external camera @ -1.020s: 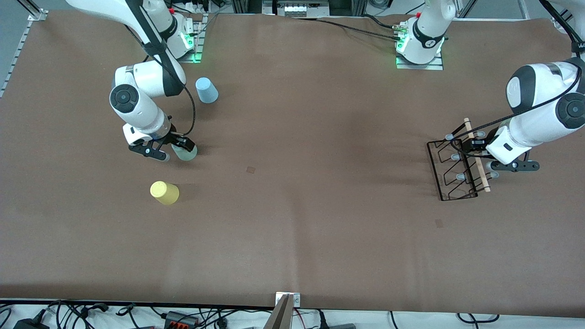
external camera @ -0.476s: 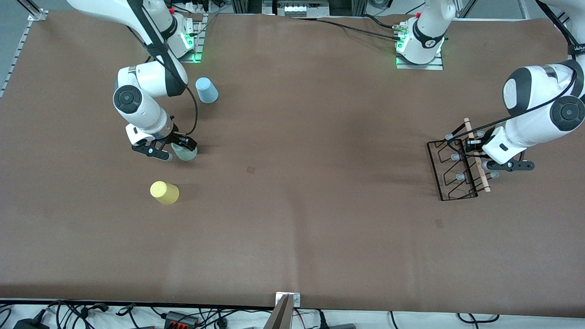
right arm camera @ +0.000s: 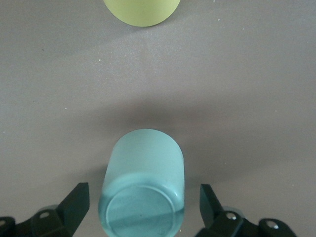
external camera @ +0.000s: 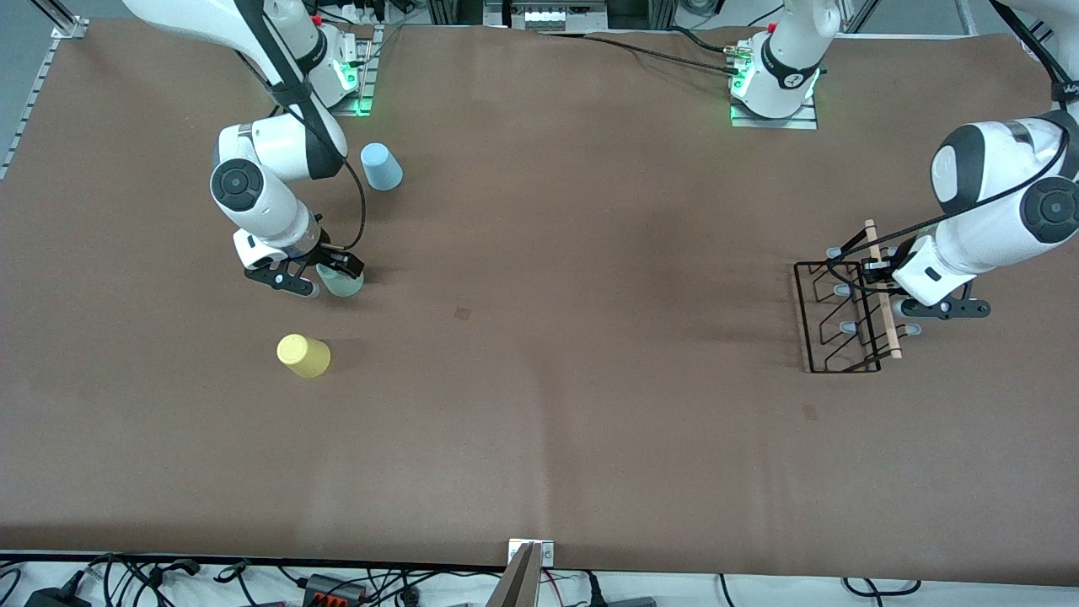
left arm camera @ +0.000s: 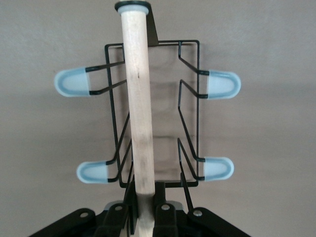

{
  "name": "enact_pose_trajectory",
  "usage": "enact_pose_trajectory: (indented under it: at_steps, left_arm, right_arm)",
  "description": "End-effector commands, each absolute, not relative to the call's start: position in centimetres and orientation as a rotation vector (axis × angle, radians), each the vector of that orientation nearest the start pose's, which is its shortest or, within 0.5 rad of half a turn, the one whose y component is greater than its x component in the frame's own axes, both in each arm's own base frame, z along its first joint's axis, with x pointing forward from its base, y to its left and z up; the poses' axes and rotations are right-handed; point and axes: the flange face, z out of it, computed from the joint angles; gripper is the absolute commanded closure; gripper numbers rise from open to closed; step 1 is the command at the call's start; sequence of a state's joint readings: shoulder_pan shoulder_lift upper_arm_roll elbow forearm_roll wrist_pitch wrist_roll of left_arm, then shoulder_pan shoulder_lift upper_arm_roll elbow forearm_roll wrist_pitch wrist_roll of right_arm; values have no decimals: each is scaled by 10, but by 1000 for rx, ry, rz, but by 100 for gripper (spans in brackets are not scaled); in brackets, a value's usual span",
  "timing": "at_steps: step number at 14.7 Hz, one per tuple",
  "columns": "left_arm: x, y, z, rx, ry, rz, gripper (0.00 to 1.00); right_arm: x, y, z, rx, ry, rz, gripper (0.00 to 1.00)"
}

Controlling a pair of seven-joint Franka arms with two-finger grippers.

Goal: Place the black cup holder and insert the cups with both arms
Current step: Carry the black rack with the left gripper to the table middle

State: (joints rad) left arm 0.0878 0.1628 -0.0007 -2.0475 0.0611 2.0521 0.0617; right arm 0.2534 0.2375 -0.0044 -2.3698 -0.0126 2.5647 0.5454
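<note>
The black cup holder (external camera: 836,324) rests on the table toward the left arm's end, its pale-tipped pegs (left arm camera: 71,82) sticking out to both sides. My left gripper (external camera: 877,276) is shut near the middle of its wooden rod (left arm camera: 139,98), with a finger pressed on each side. The pale green cup (external camera: 340,280) stands upside down toward the right arm's end. My right gripper (external camera: 327,276) is open around this cup (right arm camera: 143,177), with a gap at each fingertip (right arm camera: 75,200). The yellow cup (external camera: 303,355) stands nearer the front camera, and the light blue cup (external camera: 381,166) farther from it.
Brown table covering (external camera: 548,337) spans the space between the cups and the holder. The arms' bases (external camera: 774,88) stand along the table's edge farthest from the front camera. Cables lie off the edge nearest it.
My left gripper has shut on the wooden rod, and the holder has turned slightly squarer. My right gripper has moved a little closer around the pale green cup, still open.
</note>
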Motion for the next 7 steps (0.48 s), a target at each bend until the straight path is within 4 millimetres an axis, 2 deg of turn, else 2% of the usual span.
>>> enact_pose_trajectory:
  at_steps: [1, 2, 3, 5, 6, 7]
  left_arm:
    - [579, 4, 421, -3084, 116, 266, 99]
    - [581, -19, 434, -3082, 143, 272, 99]
    - [581, -54, 446, -3081, 173, 269, 99]
    - [574, -121, 455, -3101, 181, 251, 99]
    - [567, -161, 458, -3135, 152, 254, 99]
    - [561, -192, 455, -3162, 84, 271, 99]
  right_arm:
    - [487, 128, 222, -3122, 464, 43, 18]
    - [487, 128, 222, -3122, 464, 43, 25]
    - [487, 128, 222, -3122, 464, 43, 30]
    - [487, 128, 222, -3122, 464, 43, 45]
    - [487, 128, 222, -3122, 464, 43, 50]
    - [487, 128, 222, -3122, 464, 43, 54]
